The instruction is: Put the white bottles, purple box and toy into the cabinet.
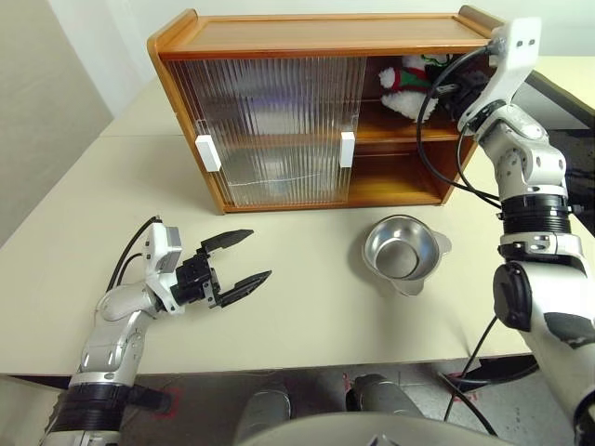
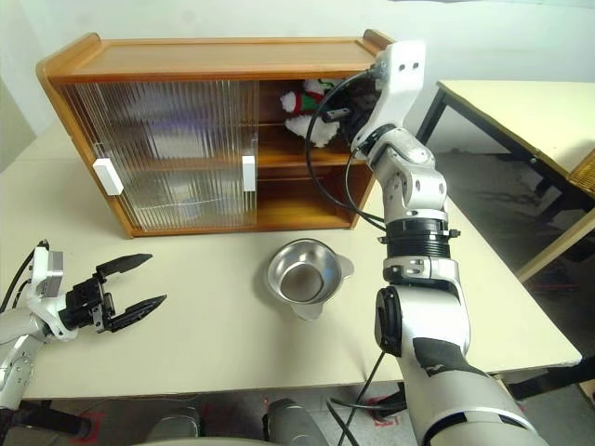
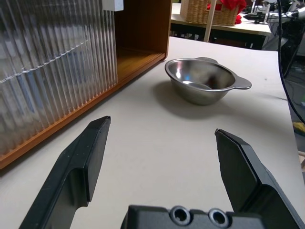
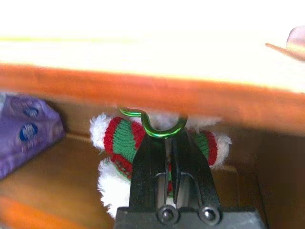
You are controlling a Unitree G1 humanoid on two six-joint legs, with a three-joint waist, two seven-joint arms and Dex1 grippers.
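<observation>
Right wrist view: right gripper (image 4: 170, 143) fingers pinched narrow on the toy's (image 4: 119, 143) green loop, toy on the cabinet's (image 1: 279, 37) upper shelf at its open right end, purple box (image 4: 24, 138) just beside it. Toy looks light, soft and squashy; the loop or hat is the best place to hold. Left gripper (image 1: 237, 260) hovers near the table's (image 1: 316, 316) front-left edge, fingers wide, empty. Steel bowl (image 1: 402, 249) sits before the cabinet.

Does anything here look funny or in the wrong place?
Nothing looks broken or spilled. The toy is standing on the cabinet's upper shelf, pinched in the right tool.
</observation>
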